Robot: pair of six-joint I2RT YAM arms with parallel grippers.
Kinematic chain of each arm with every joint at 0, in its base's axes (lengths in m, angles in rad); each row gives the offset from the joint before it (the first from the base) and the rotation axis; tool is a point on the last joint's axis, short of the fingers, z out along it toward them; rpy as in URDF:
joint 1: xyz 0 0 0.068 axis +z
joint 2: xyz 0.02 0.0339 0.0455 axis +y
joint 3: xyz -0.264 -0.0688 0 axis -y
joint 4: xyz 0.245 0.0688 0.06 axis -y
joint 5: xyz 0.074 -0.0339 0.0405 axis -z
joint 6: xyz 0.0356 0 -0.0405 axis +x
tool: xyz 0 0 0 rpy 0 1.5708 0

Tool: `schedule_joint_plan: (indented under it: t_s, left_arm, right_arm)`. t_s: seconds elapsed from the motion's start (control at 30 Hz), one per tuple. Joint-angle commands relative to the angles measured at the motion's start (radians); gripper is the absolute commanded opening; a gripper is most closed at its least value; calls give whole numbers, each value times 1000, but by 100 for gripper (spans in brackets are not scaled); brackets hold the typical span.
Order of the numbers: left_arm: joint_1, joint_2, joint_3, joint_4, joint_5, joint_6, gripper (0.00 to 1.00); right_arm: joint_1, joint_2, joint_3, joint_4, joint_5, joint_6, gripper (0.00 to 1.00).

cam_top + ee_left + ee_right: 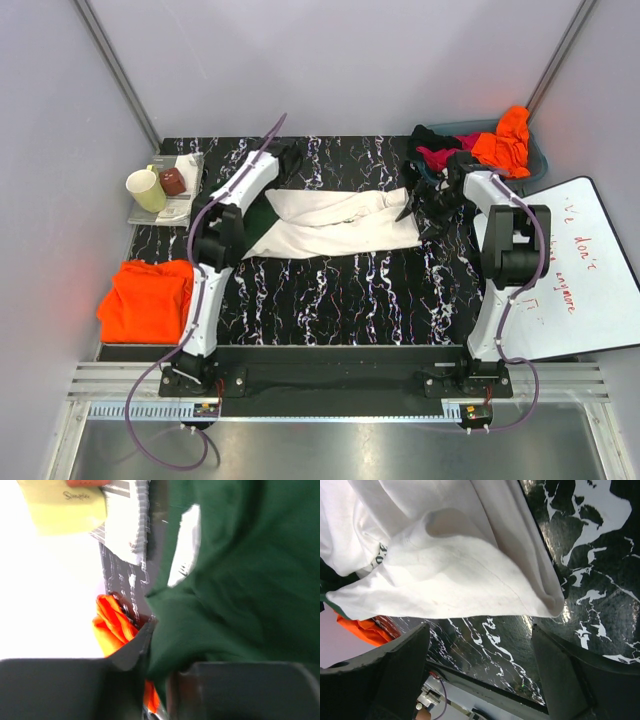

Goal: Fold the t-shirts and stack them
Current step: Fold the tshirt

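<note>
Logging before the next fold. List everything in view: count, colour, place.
cream t-shirt: one, cream with green sleeve, table centre
folded t-shirt: one, orange, near left
heaped garments: several, orange, magenta, black, in bin
bin: one, grey-blue, far right
mug: one, yellow, on tray
small object: one, dark red, on tray
tray: one, grey, far left
whiteboard: one, white, right side
table: one, black marbled, under all
left claw: one, black, at green sleeve
right claw: one, black, open, by cream cloth

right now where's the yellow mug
The mug sits far left in top view, on the tray beside a dark red object, beyond the orange t-shirt.
</note>
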Motion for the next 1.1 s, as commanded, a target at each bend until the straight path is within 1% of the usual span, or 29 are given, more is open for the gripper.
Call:
schedule_joint_plan:
  t_s: [0.0,0.1,0.17,0.23,0.27,0.3,0.33,0.37,0.4,0.43,0.47,0.5,0.57,0.6,0.7,0.73,0.8,0.87,1.0,1.07]
  left_arm:
    - [39,12,61,-26,-78,25,99]
    - [43,0,72,-29,-93,-1,99]
    - [43,-52,40,-20,-82,-37,99]
    - [42,-132,6,-8,-50,-59,99]
    - [43,-166,-41,7,0,-88,99]
    - [43,-242,-81,24,29,-100,99]
    - [43,-282,-121,46,66,-111,99]
    - [45,-325,-214,95,156,-124,99]
    - [45,-403,-257,119,201,-131,99]
    - [45,-440,-300,142,244,-140,99]
    - [45,-474,-346,179,310,-160,99]
    - [45,-534,-424,198,333,-171,99]
    - [48,-583,-497,266,410,-164,99]
    - [48,-612,-537,280,418,-159,99]
    - [50,-617,-516,268,405,-133,99]
    - [50,-617,-511,267,434,-107,99]
    - [50,-614,-506,264,462,-93,99]
    - [50,-611,-517,264,493,-85,96]
    - [50,-580,-545,277,498,-93,96]
    - [50,-547,-532,288,493,-91,96]
  right_arm:
    - [1,-79,-13,-16,-36,-29,89]
    - [1,-84,-4,-16,-46,-43,91]
    - [1,-85,13,-13,-60,-57,93]
    - [1,-88,28,-9,-89,-77,94]
    - [1,-90,49,-10,-91,-86,95]
    - [8,-93,62,-10,-86,-100,95]
    - [20,-98,76,-15,-57,-136,96]
    - [34,-98,118,-41,-31,-159,98]
    - [74,-89,144,-59,-1,-184,98]
    - [97,-79,172,-78,63,-233,99]
    - [126,-67,235,-120,102,-253,99]
    - [172,-37,267,-137,140,-273,100]
    - [220,0,353,-180,220,-310,100]
    - [258,34,378,-191,243,-311,100]
    - [298,91,453,-208,271,-307,100]
    - [312,102,473,-211,270,-298,100]
    - [318,125,482,-210,248,-285,100]
    - [329,132,485,-210,245,-281,100]
    - [333,132,479,-210,230,-278,100]
    - [333,119,473,-208,225,-279,100]
